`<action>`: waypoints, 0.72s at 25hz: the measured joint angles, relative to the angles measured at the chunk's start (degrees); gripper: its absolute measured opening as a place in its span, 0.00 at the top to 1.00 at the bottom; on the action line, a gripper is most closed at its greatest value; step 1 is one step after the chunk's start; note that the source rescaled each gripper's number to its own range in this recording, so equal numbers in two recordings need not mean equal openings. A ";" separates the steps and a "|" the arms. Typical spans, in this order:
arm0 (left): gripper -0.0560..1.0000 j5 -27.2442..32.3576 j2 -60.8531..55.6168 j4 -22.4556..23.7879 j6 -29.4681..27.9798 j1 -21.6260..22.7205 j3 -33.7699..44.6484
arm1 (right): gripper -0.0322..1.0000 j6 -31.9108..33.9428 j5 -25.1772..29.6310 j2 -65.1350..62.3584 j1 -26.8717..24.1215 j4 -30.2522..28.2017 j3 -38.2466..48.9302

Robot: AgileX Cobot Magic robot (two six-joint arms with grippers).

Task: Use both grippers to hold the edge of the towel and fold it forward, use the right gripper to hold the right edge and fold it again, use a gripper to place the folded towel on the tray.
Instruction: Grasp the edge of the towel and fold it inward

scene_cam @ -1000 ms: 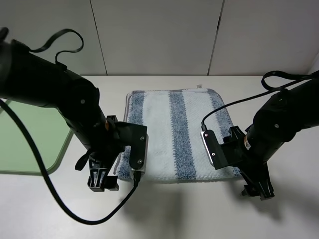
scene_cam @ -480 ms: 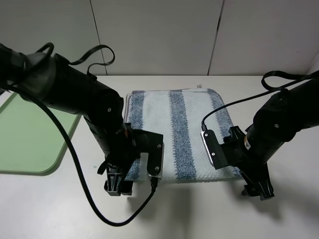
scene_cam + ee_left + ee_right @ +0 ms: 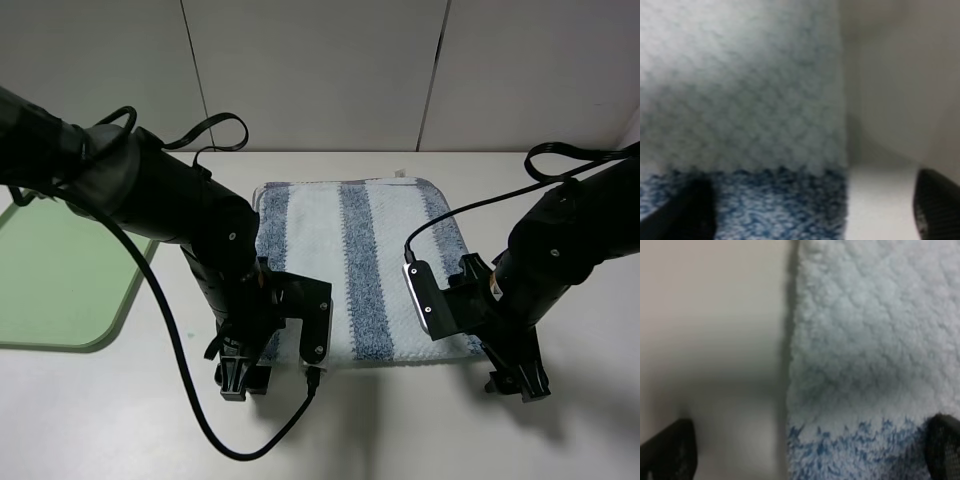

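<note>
The striped blue-grey and white towel lies flat on the table's middle. My left gripper points down at the towel's near left corner. In the left wrist view its open jaws straddle the towel's edge, one fingertip over the cloth and the other over bare table. My right gripper points down at the near right corner. In the right wrist view it is open too, straddling the towel's edge, with nothing held. The light-green tray lies at the far left.
The pale table runs in front of the towel and to its right. A grey panelled wall stands behind. Black cables loop from both arms, one trailing on the table near the left gripper.
My left arm has swung right, away from the tray, and come down at the towel's near left corner. The right arm and the towel have not moved.
</note>
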 joint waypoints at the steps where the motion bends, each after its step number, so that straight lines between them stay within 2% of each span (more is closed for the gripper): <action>1: 0.29 -0.22 0.00 0.00 -0.02 0.05 0.00 | 0.00 -0.06 0.00 0.00 0.00 0.00 0.00; 4: 0.44 -0.78 0.10 0.00 -0.02 0.05 -0.17 | 0.00 -0.06 -0.11 0.00 0.00 0.00 0.00; 5: 0.49 -0.92 0.10 0.00 -0.02 0.05 -0.17 | 0.03 -0.06 -0.11 0.00 0.00 0.06 0.00; 8: 0.62 -1.47 0.10 -0.05 -0.02 0.05 -0.17 | 0.24 -0.06 0.40 0.00 0.00 0.75 0.30; 13: 0.85 -2.05 0.18 0.17 -0.02 0.09 -0.17 | 0.80 0.21 -3.48 0.10 0.00 0.50 0.29; 14: 0.89 -2.12 0.18 0.17 -0.02 0.09 -0.17 | 0.88 0.21 -4.17 0.18 0.00 0.26 0.29; 15: 0.92 -2.22 0.18 0.22 -0.02 0.09 -0.17 | 0.95 0.21 -4.51 0.18 -0.05 0.19 0.29; 16: 0.93 -2.31 0.18 0.22 -0.02 0.09 -0.17 | 0.97 0.21 -4.63 0.18 -0.11 0.19 0.29; 18: 0.94 -2.36 0.18 0.22 -0.02 0.09 -0.17 | 0.97 0.22 -4.76 0.18 -0.16 0.19 0.29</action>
